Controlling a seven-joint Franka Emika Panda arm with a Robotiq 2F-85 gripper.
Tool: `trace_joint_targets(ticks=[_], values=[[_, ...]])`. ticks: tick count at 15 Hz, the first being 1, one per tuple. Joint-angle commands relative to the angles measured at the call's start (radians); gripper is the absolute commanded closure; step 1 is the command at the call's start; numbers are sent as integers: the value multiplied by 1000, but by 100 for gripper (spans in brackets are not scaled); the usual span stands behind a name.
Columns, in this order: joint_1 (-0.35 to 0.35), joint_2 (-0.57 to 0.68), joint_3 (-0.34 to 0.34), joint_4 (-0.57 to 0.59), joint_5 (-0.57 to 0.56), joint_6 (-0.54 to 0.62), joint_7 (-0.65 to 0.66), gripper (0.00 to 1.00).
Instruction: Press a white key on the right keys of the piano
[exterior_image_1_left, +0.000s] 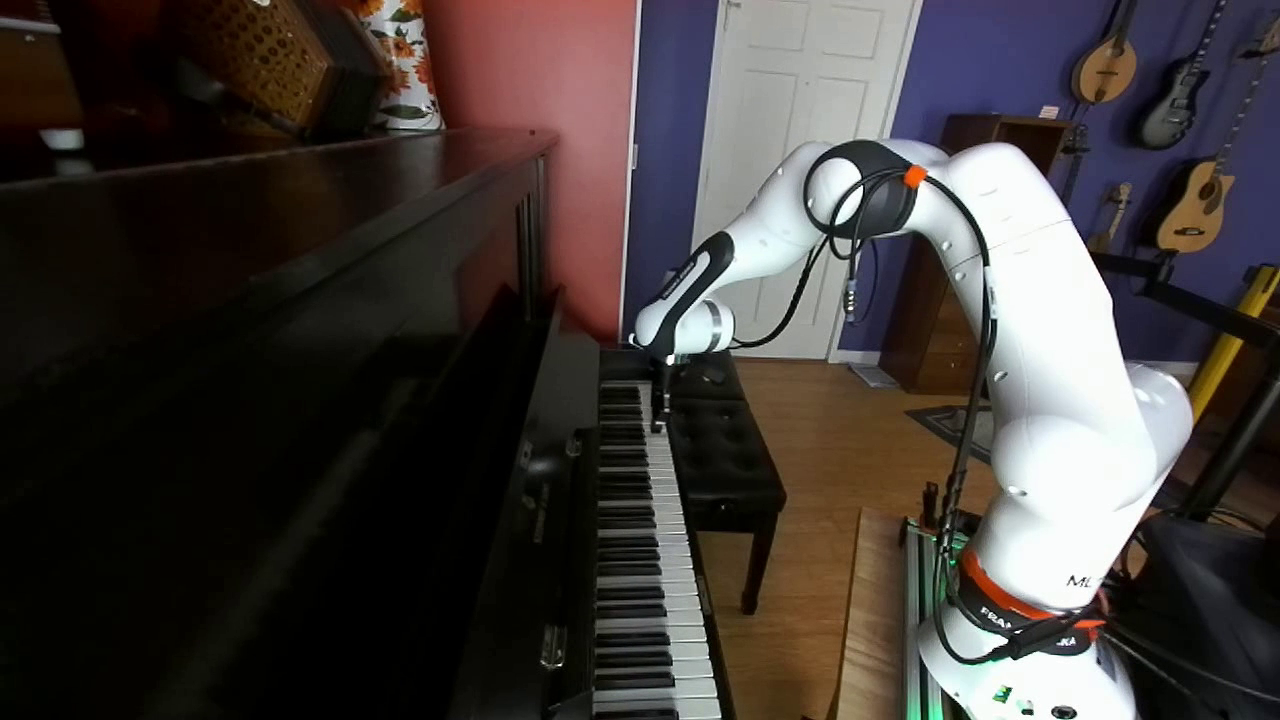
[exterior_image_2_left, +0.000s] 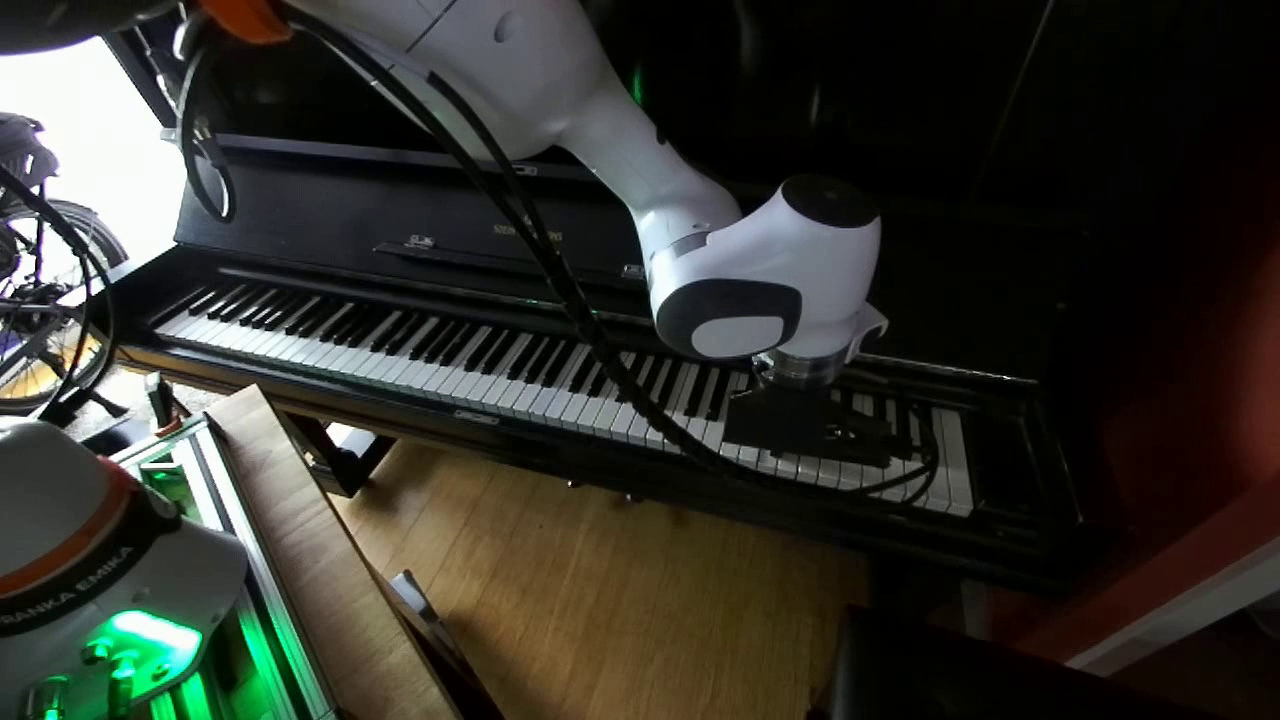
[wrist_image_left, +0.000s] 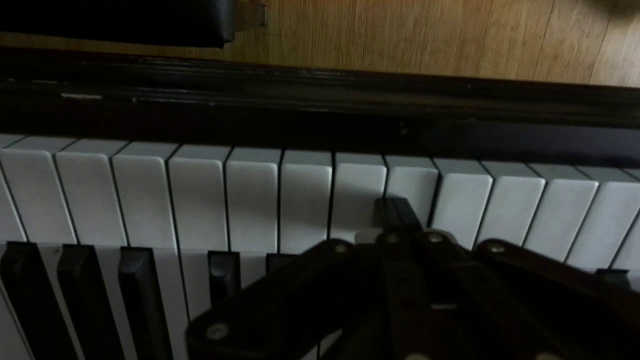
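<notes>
Coral-red painted wall (exterior_image_1_left: 575, 90) rising beyond a slim black two-fingered gripper (wrist_image_left: 397, 209) and glossy white right keys (wrist_image_left: 305, 205)

Deep purple wall (exterior_image_1_left: 1010, 60) and white panelled door (exterior_image_1_left: 800, 100) are standing well beyond the gripper in an exterior view. A large upright piano (exterior_image_1_left: 380, 400) of glossy brown-black wood is rising on one side of the gripper, and its right keys, with shorter raised black keys (wrist_image_left: 142, 295) between them, are lying directly under the fingers (wrist_image_left: 409, 216). The gripper is pointing down with both fingers lying flush against each other and, as far as the wrist view is showing, holding nothing. Whether the tips are touching or pressing the white key (wrist_image_left: 412, 182) beneath, I cannot tell.

Just past the fingers, the front ends of the right keys are making a straight edge, and a dark wooden rail (wrist_image_left: 320, 95) is running alongside. Beyond the rail, below the gripper, a honey-brown plank floor (wrist_image_left: 425, 40) is spreading; a black padded bench (exterior_image_1_left: 725, 440) is sitting near the gripper on that outer side. To one side of the gripper, several white keys are running up to a dark wooden end block (exterior_image_2_left: 1010, 470); to the other, a far longer stretch is lying, offering the wider sideways room. Overhead, a white robot arm (exterior_image_1_left: 1055, 280) is arching, and a thick black cable (exterior_image_2_left: 572, 292) is looping close beside the gripper.
</notes>
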Motion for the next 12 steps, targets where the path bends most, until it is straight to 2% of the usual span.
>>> trace_joint_targets(ticks=[1,12], values=[[-13,15,20,11,16,-9,8,100],[-9,32,13,12,2,-24,21,100]])
